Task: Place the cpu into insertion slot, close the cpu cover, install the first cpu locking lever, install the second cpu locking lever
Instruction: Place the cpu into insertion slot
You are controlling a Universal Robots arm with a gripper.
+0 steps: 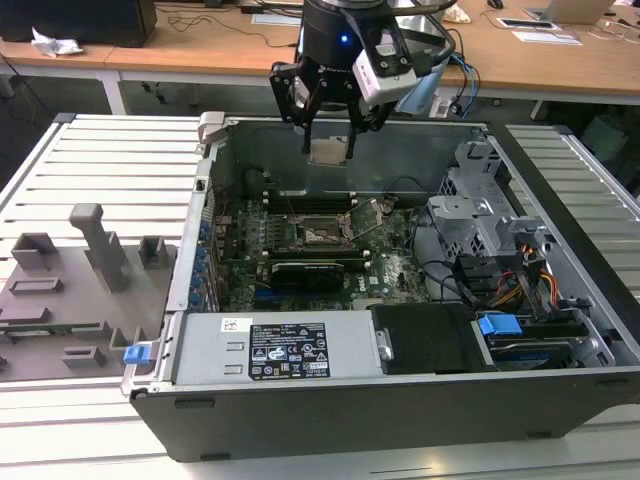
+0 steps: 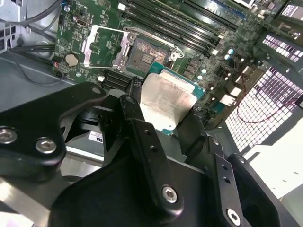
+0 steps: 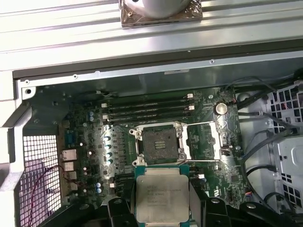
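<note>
Exterior view: cpu [image 1: 329, 151] being held over open computer case [image 1: 300, 400].
It is being pinched by the gripper [image 1: 330, 143], above the insertion slot [image 1: 322, 233].

Robotics lab, by the look of it. An opened computer case [image 1: 400, 420] sits on a slatted metal surface [image 1: 110, 160]; wooden desks [image 1: 180, 45] strewn with cables and papers stand beyond.

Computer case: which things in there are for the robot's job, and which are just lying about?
For the job: cpu, held in the gripper; insertion slot, empty; cpu cover, flipped open.
Just lying about: memory slots; power supply; drive cage; cables.
</note>
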